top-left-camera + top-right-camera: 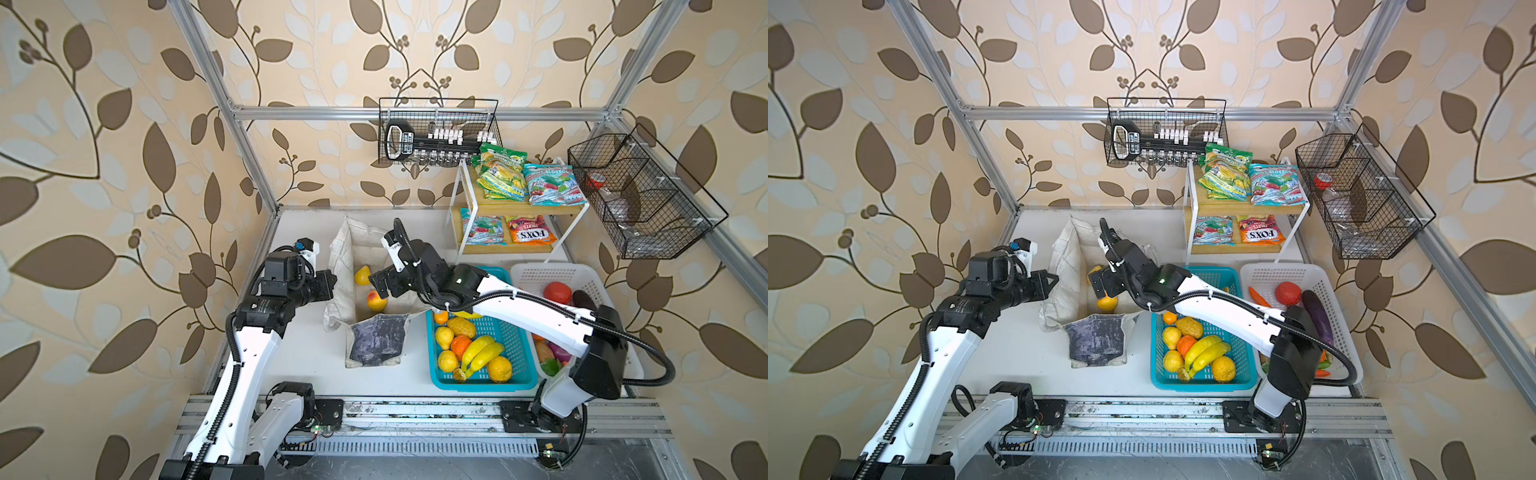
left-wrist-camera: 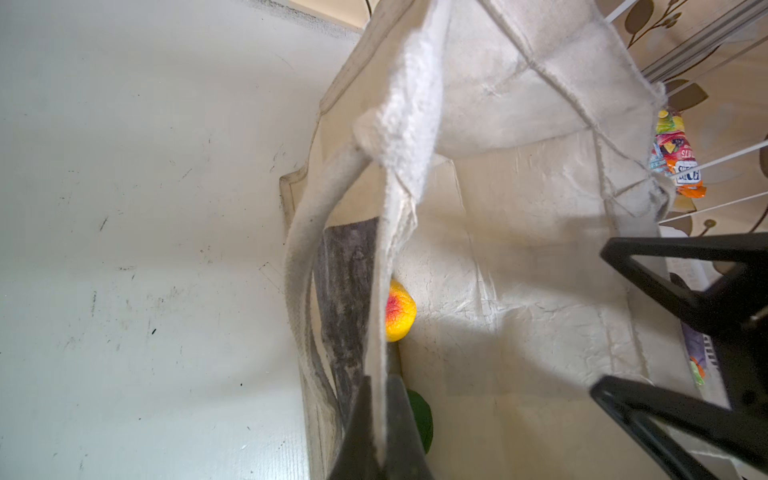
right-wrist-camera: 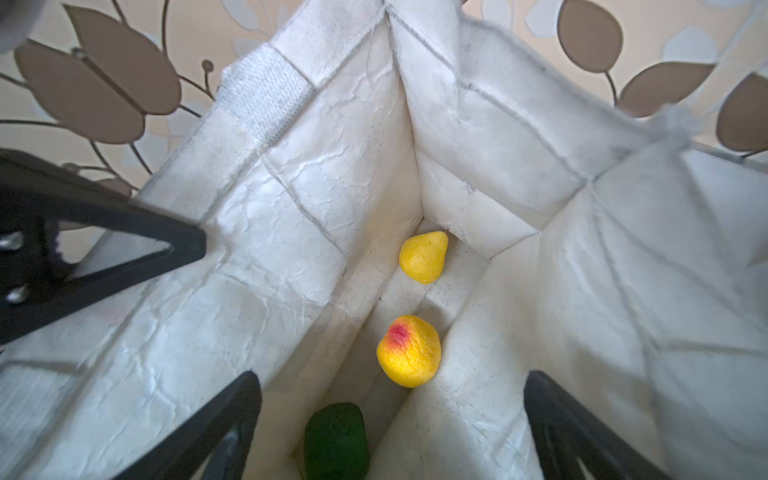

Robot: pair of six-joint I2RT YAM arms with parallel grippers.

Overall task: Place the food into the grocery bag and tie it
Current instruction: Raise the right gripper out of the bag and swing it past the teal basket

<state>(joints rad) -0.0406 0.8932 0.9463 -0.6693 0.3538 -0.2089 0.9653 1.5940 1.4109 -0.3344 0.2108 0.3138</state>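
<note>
The grocery bag [image 1: 344,257] [image 1: 1066,257] stands open mid-table, its dark grey panel [image 1: 376,343] sagging toward the front. My left gripper [image 1: 332,283] [image 2: 380,399] is shut on the bag's cloth rim and holds that side up. My right gripper [image 1: 376,287] [image 3: 392,386] hangs open over the bag's mouth with nothing between its fingers. On the bag's floor lie a yellow pear [image 3: 424,257], a yellow-red peach [image 3: 409,351] [image 2: 400,311] and a dark green piece [image 3: 336,440]. More food, including a banana bunch [image 1: 482,353], fills the turquoise basket [image 1: 519,374].
A white basket [image 1: 552,272] with vegetables stands right of the turquoise one, under my right arm. Snack packets [image 1: 500,174] lie on a two-level shelf [image 1: 453,216] at the back right. Black wire baskets [image 1: 436,133] hang on the frame.
</note>
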